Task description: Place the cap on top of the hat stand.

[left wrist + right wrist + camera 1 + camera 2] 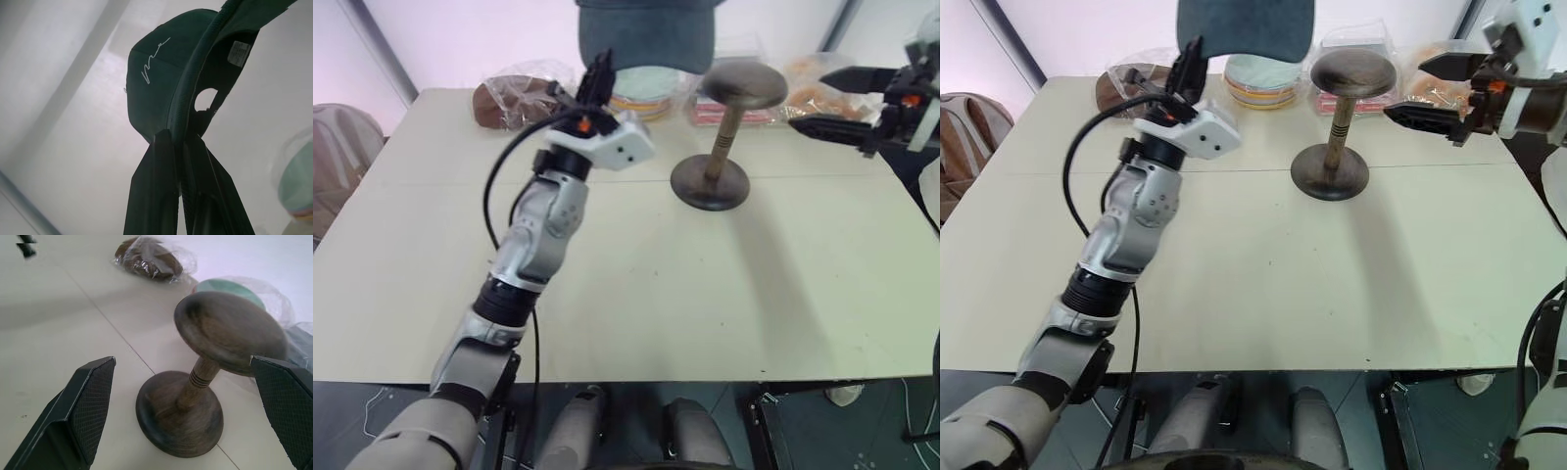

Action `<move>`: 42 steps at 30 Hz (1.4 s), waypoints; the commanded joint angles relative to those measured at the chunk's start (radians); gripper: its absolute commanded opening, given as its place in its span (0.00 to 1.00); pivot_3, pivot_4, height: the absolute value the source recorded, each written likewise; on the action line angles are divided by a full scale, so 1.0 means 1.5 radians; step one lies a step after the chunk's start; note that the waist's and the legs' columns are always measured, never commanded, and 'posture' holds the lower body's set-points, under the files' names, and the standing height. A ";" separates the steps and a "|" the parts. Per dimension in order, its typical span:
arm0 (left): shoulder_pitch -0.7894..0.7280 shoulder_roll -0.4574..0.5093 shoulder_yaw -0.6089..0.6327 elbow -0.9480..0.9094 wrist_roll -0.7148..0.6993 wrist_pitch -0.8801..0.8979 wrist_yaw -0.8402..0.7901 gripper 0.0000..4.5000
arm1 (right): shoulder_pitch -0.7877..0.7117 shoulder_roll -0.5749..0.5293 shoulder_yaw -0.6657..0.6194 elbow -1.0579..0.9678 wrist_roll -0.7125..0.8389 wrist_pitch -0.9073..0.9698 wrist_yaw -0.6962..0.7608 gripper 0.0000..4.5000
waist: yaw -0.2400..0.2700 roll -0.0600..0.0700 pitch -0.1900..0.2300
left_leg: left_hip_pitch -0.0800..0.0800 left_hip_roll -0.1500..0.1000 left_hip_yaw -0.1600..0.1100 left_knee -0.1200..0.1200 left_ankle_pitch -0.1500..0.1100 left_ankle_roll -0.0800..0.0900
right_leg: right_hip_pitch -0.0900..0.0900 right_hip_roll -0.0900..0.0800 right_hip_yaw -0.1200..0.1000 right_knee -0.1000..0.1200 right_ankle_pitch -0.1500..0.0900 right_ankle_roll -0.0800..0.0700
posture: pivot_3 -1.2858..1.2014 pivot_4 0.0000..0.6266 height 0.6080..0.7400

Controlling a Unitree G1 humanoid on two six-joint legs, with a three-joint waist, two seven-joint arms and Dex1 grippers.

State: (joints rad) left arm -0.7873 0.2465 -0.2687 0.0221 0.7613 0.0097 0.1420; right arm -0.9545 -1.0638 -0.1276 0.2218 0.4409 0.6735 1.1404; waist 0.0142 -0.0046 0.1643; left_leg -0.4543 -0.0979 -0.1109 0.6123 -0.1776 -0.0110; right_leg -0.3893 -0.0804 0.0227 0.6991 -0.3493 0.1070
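Observation:
The dark teal cap [646, 34] hangs raised over the back of the table, and my left gripper [178, 139] is shut on its rim from below. Its white script faces the left wrist view. The cap sits higher than, and just left of, the domed top of the brown hat stand [744, 83]. The stand is upright on its round base near the table's back middle. To the right of the stand, my right gripper [818, 103] points at it with fingers wide open and holding nothing. In the right wrist view the hat stand [230, 330] sits between those fingers [83, 406].
Plastic-wrapped packs line the table's back edge: brown discs [514, 98], a stack of coloured discs [646, 98], a flat reddish pack [734, 115] behind the stand, and an orange pack [813, 88]. The pale table [705, 304] extends forward. A covered chair [342, 147] stands at the left.

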 commanded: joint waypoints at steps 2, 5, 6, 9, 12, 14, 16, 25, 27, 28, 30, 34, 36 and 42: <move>-0.017 -0.024 -0.015 0.004 0.015 -0.015 0.036 0.01 | 0.007 -0.033 -0.056 -0.026 0.035 0.050 -0.001 1.00 | -0.001 0.000 0.000 | 0.000 0.000 0.000 0.000 0.000 0.000 | 0.000 0.000 0.000 0.000 0.000 0.000 | 0.52 0.24 1.00; -0.024 -0.044 -0.027 0.022 0.016 -0.018 0.047 0.01 | 0.039 -0.048 -0.088 -0.062 0.056 0.091 -0.011 1.00 | -0.001 0.000 0.000 | 0.000 0.000 0.000 0.000 0.000 0.000 | 0.000 0.000 0.000 0.000 0.000 0.000 | 0.52 0.24 1.00; -0.026 -0.052 -0.029 0.028 0.016 -0.020 0.050 0.01 | 0.052 -0.052 -0.101 -0.078 0.066 0.109 -0.019 1.00 | -0.001 0.000 0.000 | 0.000 0.000 0.000 0.000 0.000 0.000 | 0.000 0.000 0.000 0.000 0.000 0.000 | 0.52 0.24 1.00; -0.036 -0.073 -0.036 0.048 0.012 -0.029 0.060 0.01 | 0.109 -0.041 -0.170 -0.164 0.118 0.188 -0.061 1.00 | -0.001 0.000 0.000 | 0.000 0.000 0.000 0.000 0.000 0.000 | 0.000 0.000 0.000 0.000 0.000 0.000 | 0.52 0.24 1.00; -0.048 -0.087 -0.036 0.071 0.002 -0.037 0.068 0.01 | 0.165 -0.019 -0.233 -0.257 0.166 0.261 -0.115 1.00 | 0.000 0.000 0.000 | -0.001 0.000 -0.001 0.001 0.000 0.000 | 0.000 0.000 0.000 0.000 0.000 0.000 | 0.52 0.24 1.00; -0.057 -0.095 -0.036 0.087 -0.004 -0.044 0.074 0.01 | 0.181 0.005 -0.278 -0.299 0.191 0.300 -0.166 1.00 | -0.001 0.000 0.000 | -0.002 0.000 0.000 0.002 0.000 0.001 | 0.000 0.000 0.000 0.000 0.000 0.001 | 0.52 0.24 1.00; -0.063 -0.103 -0.038 0.101 -0.009 -0.052 0.079 0.01 | 0.193 0.032 -0.326 -0.338 0.217 0.340 -0.219 1.00 | 0.000 0.000 0.000 | -0.002 0.000 0.000 0.002 0.000 0.001 | 0.000 0.000 0.000 0.000 0.000 0.001 | 0.52 0.24 1.00; -0.064 -0.123 -0.051 0.148 -0.024 -0.090 0.088 0.01 | 0.293 0.191 -0.493 -0.539 0.330 0.366 -0.403 1.00 | 0.000 0.000 0.000 | -0.002 0.000 0.000 0.003 0.000 0.001 | 0.000 0.000 0.000 0.001 0.000 0.001 | 0.52 0.24 1.00; -0.064 -0.125 -0.054 0.160 -0.026 -0.099 0.090 0.01 | 0.331 0.225 -0.519 -0.568 0.361 0.354 -0.425 1.00 | 0.000 -0.001 0.000 | -0.002 0.000 0.000 0.003 0.000 0.001 | 0.000 0.000 0.000 0.001 0.000 0.001 | 0.52 0.24 1.00; -0.064 -0.126 -0.054 0.165 -0.027 -0.104 0.090 0.01 | 0.354 0.238 -0.529 -0.581 0.372 0.344 -0.436 1.00 | 0.000 0.000 0.000 | -0.002 0.000 0.000 0.003 0.000 0.001 | 0.000 0.000 0.000 0.001 0.000 0.001 | 0.52 0.24 1.00; -0.066 -0.128 -0.057 0.174 -0.029 -0.112 0.091 0.01 | 0.395 0.255 -0.542 -0.601 0.394 0.330 -0.457 1.00 | 0.000 0.000 0.000 | -0.002 0.000 0.000 0.003 0.000 0.001 | 0.000 0.000 0.000 0.001 0.000 0.001 | 0.52 0.24 1.00; -0.072 -0.137 -0.066 0.197 -0.030 -0.128 0.093 0.01 | 0.445 0.262 -0.551 -0.622 0.450 0.303 -0.512 1.00 | -0.001 0.000 0.000 | -0.002 0.000 0.000 0.003 0.000 0.001 | 0.000 0.000 0.000 0.001 0.000 0.001 | 0.52 0.24 1.00; -0.077 -0.140 -0.070 0.207 -0.030 -0.134 0.095 0.01 | 0.465 0.255 -0.549 -0.627 0.472 0.288 -0.533 1.00 | -0.001 0.000 0.000 | -0.002 0.000 0.000 0.003 0.000 0.001 | 0.000 0.000 0.000 0.001 0.000 0.001 | 0.52 0.24 1.00; -0.091 -0.153 -0.087 0.259 -0.019 -0.157 0.112 0.01 | 0.517 0.224 -0.541 -0.638 0.535 0.241 -0.596 1.00 | -0.002 0.000 0.000 | -0.002 0.000 0.000 0.003 0.000 0.001 | 0.000 0.000 0.000 0.001 0.000 0.001 | 0.52 0.24 1.00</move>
State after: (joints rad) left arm -0.8980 0.0276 -0.3848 0.4230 0.7304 -0.1985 0.2844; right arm -0.1842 -0.7030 -0.9221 -0.7015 1.2032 1.0748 0.2718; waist 0.0117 -0.0052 0.1639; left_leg -0.4568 -0.0982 -0.1108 0.6174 -0.1782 -0.0089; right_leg -0.3888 -0.0799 0.0223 0.7012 -0.3487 0.1086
